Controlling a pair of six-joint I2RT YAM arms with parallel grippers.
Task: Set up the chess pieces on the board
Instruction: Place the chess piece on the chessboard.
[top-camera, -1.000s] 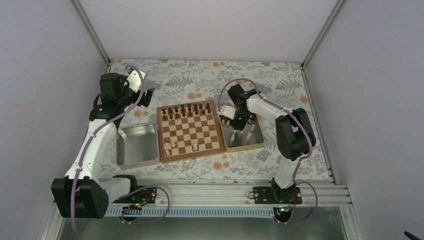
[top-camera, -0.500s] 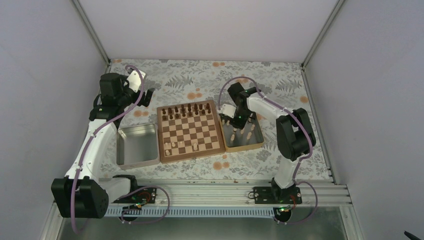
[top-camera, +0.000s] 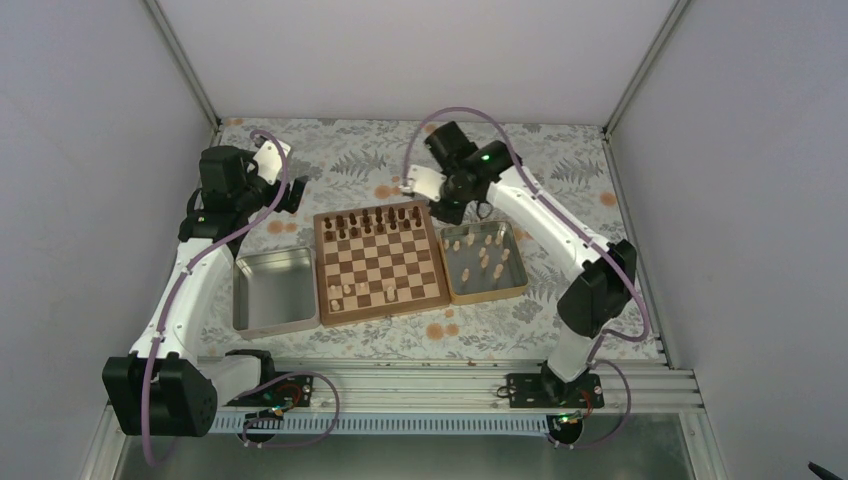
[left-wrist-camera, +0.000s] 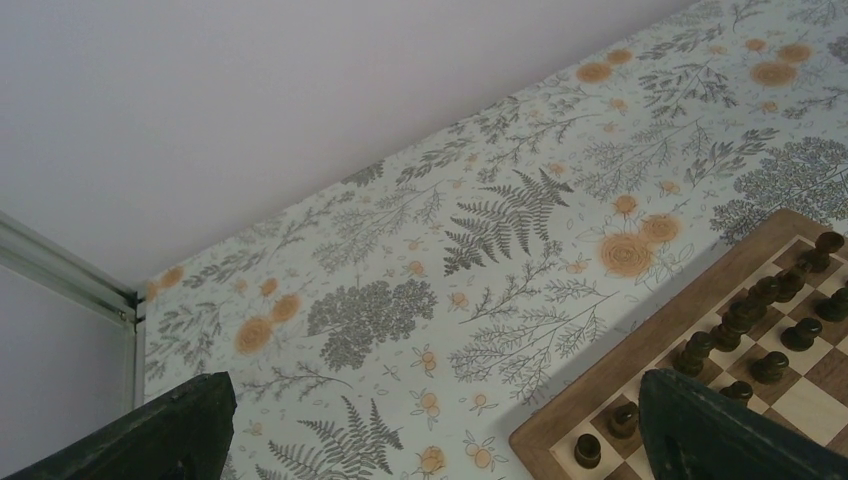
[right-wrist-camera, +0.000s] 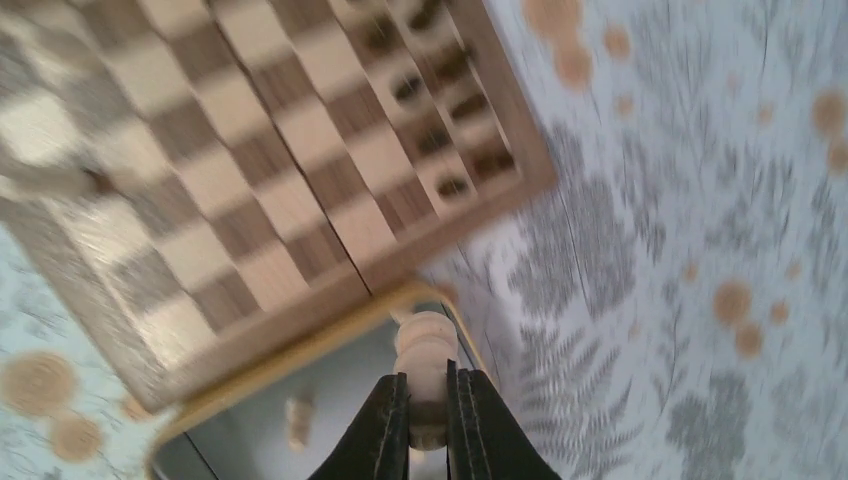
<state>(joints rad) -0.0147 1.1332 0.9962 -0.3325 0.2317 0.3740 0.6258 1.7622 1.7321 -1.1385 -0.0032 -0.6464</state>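
Right pincer (right-wrist-camera: 428, 392) now aloft with piece (right-wrist-camera: 424, 345)

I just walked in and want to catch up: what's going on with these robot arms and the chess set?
The right gripper is shut on one pale chess piece, holding it above a corner of the gold-rimmed tray next to the board. More pale pieces lie in that tray. Only a few stand on the board's near rows, opposite the dark pieces lined up on the far side. The left gripper hangs open off the board's far-left corner, holding nothing.

Brown-checked board (top-camera: 380, 262), floral tablecloth (top-camera: 350, 160)
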